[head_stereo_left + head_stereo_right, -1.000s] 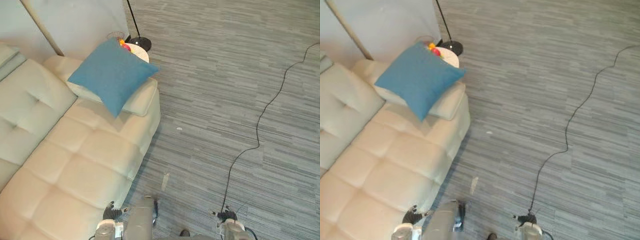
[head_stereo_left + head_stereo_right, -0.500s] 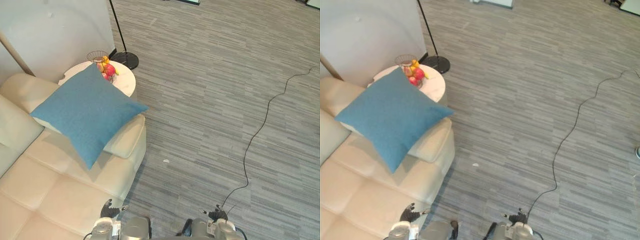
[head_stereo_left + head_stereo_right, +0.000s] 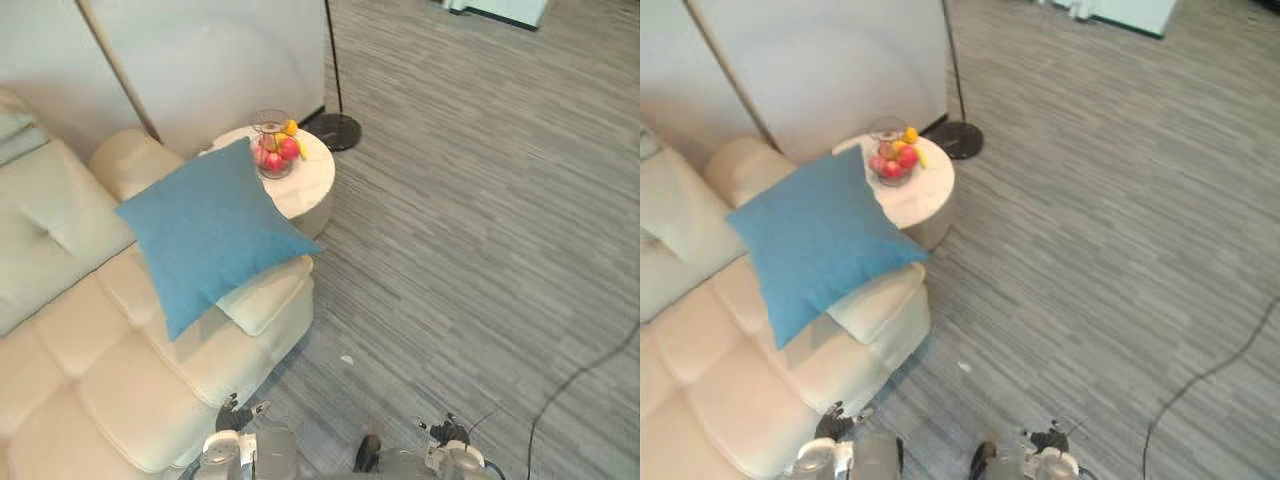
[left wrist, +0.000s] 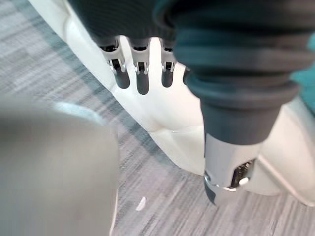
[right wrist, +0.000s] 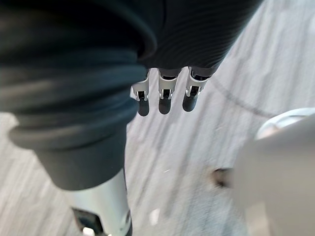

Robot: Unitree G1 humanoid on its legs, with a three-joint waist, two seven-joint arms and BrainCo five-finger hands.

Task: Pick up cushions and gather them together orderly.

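Left robot hand (image 4: 141, 78): fingers straight and loosely spread, wide, holding nothing; hanging beside the sofa's front edge, above the floor; fingers (image 4: 120, 77) dark-tipped, in a row, clear of the upholstery. Right robot hand (image 5: 165, 96): fingers likewise straight and relaxed, wide, empty; hanging over bare floor, away from the sofa. Sofa (image 3: 80, 380): cream, tufted in squares, on the robot's left; padded armrest (image 3: 262, 300) at its far end. Cushion (image 3: 205, 230): one, blue, square; lying tilted across the armrest and the seat next to it, one corner pointing out past the armrest toward the floor, another corner toward the worktop; well apart from both hands, touched by neither. Worktop (image 3: 310, 185): small, round, white, standing just beside the armrest, partly covered in the head views by the cushion's upper corner. Bowl (image 3: 272, 150): dark wire, on the worktop, near the cushion's corner; holds fruit (image 3: 285, 148), red and yellow. Lamp (image 3: 335, 130): round black base on the floor just beyond the worktop, thin black pole rising from it. Floor (image 3: 480, 250): grey striped carpet; one small white scrap (image 3: 346, 359) on it near the sofa's front corner. Wall (image 3: 220, 60): pale, behind sofa and worktop.
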